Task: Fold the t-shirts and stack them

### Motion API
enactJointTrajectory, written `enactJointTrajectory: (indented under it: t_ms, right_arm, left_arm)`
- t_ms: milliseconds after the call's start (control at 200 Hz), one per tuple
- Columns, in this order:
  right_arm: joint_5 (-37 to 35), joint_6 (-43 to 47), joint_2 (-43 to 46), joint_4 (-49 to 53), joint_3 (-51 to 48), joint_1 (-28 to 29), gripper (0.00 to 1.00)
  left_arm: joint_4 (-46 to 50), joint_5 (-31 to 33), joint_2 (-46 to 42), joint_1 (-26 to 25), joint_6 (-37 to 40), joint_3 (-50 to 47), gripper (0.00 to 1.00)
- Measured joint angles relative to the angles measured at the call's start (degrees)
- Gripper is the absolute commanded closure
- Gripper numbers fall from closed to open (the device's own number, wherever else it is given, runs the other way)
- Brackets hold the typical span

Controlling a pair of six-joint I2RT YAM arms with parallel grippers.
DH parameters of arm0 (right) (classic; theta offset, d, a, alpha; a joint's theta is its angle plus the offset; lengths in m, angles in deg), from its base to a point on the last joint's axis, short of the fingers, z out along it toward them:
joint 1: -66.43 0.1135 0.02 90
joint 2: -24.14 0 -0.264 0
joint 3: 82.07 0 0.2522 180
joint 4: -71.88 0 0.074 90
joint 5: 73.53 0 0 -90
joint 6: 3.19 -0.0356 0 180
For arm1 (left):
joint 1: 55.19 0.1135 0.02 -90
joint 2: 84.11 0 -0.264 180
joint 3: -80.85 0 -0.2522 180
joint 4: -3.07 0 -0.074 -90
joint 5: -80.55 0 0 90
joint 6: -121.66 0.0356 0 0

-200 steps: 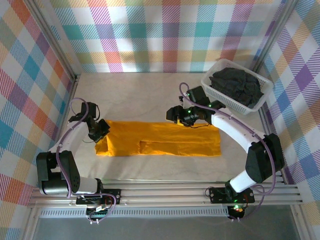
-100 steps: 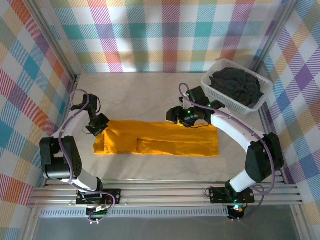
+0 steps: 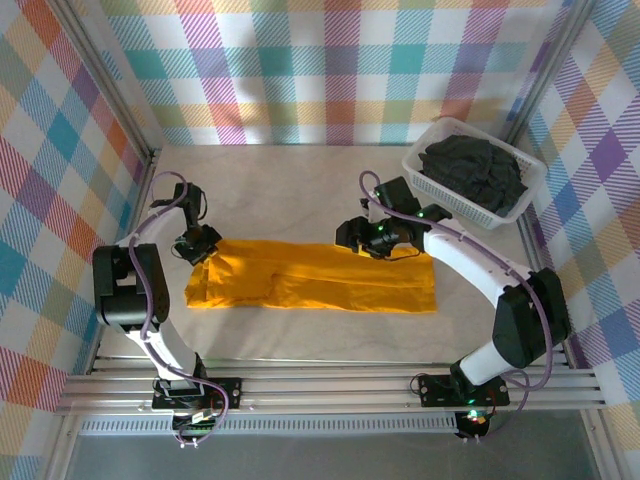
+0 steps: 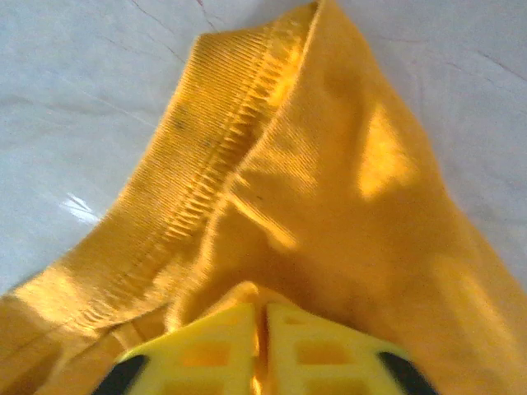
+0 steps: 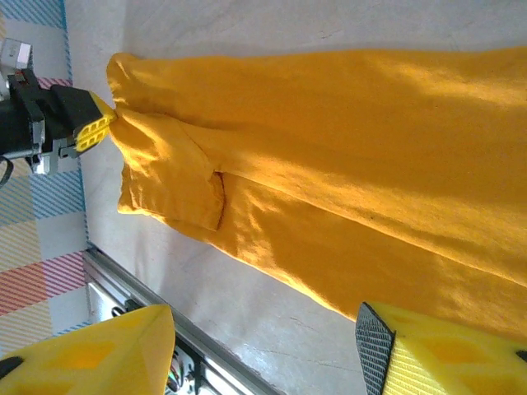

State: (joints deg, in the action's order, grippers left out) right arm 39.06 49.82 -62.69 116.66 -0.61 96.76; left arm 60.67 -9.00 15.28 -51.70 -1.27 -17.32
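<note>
**Orange shirt lying crosswise, one gripper at each part of its far edge**

The orange shirt [image 3: 320,285] is lying flat on the table [image 3: 280,190] as a long narrow band. Its long axis is running from left to right, across the front of both arms. The black shirt [image 3: 475,170] is sitting crumpled in the white basket [image 3: 430,183] at the far right corner, well apart from the orange one.

The left gripper [image 3: 200,250] is standing at the far left corner of the band. In the left wrist view its fingers [image 4: 214,354] are almost together, and a thin fold of the orange cloth [image 4: 346,164] is sitting in the slit between them, just beside the ribbed hem. So it is pinching that corner.

The right gripper [image 3: 365,238] is hovering at the far edge of the band, a little right of its middle. In its own view the jaws are standing wide apart with nothing between them, and the cloth [image 5: 329,123] is stretching away toward the left gripper [image 5: 90,132].

I am judging that the next fold is going across the short way, one end over the other. For this the left arm is sitting nearest to the left end. The right end is lying to the right of the right gripper and nearer to the arm bases, so that arm is needing to shift before taking a corner.
</note>
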Motion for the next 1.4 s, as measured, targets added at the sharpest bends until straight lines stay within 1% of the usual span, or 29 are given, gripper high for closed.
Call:
enactJointTrajectory:
  t_ms: [75,125,240,335,415,495,570,665,760,925,1000,1135,1190,1305,1400]
  right_arm:
    - [-1.7,0.3,0.6,1.1,-0.6,-0.6,0.41]
    - [-2.7,0.4,0.9,1.9,-1.2,-1.4,0.42]
    - [-5.3,1.5,1.4,3.4,-4.0,-5.8,0.46]
    - [-7.0,3.2,1.2,5.0,-6.3,-9.9,0.50]
    - [-9.0,5.2,-0.2,7.2,-6.3,-13.1,0.56]
    - [-11.3,6.6,-3.5,9.9,-4.5,-15.4,0.59]
    - [-13.7,8.1,-7.6,11.9,-2.5,-16.7,0.60]
    - [-16.0,9.7,-12.4,14.1,-0.1,-17.2,0.61]
    - [-17.7,10.7,-17.0,15.9,2.3,-17.2,0.61]
    - [-18.4,10.5,-22.1,18.2,3.4,-17.1,0.61]
    - [-17.9,9.4,-21.7,18.6,3.2,-16.8,0.60]
    - [-16.8,5.4,-19.4,18.4,-0.5,-14.1,0.59]
    - [-15.9,2.8,-17.6,18.3,-3.1,-12.5,0.59]
    - [-14.4,-3.3,-13.7,17.7,-8.3,-8.1,0.58]
    - [-11.2,-10.2,-10.3,14.1,-13.1,-4.4,0.57]
  left_arm:
    - [0.2,3.3,-0.8,-0.4,0.0,0.0,0.50]
    - [0.7,5.5,-2.0,-0.6,-0.1,0.0,0.51]
    - [1.9,9.4,-9.2,-2.4,-2.6,-0.8,0.61]
    - [2.6,9.4,-15.7,-5.4,-6.8,-2.5,0.64]
    - [2.5,7.5,-17.9,-9.2,-11.7,-5.6,0.64]
    - [1.9,4.9,-16.7,-13.0,-16.5,-8.8,0.64]
    - [1.2,3.0,-13.7,-15.4,-20.5,-10.2,0.64]
    - [-0.4,2.2,-9.5,-16.1,-23.5,-9.9,0.64]
    - [-0.5,2.6,-4.3,-16.0,-24.1,-7.0,0.65]
    - [-1.0,1.0,7.0,-15.4,-23.1,1.9,0.66]
    - [1.4,0.2,12.1,-15.1,-22.5,8.1,0.66]
    - [0.6,-1.9,20.8,-15.0,-21.7,21.2,0.64]
    - [-0.3,-3.0,25.2,-15.1,-21.7,28.0,0.64]
    - [-2.5,-5.9,36.7,-15.8,-21.7,46.1,0.63]
    - [-4.4,-9.2,47.0,-17.3,-22.0,62.4,0.61]
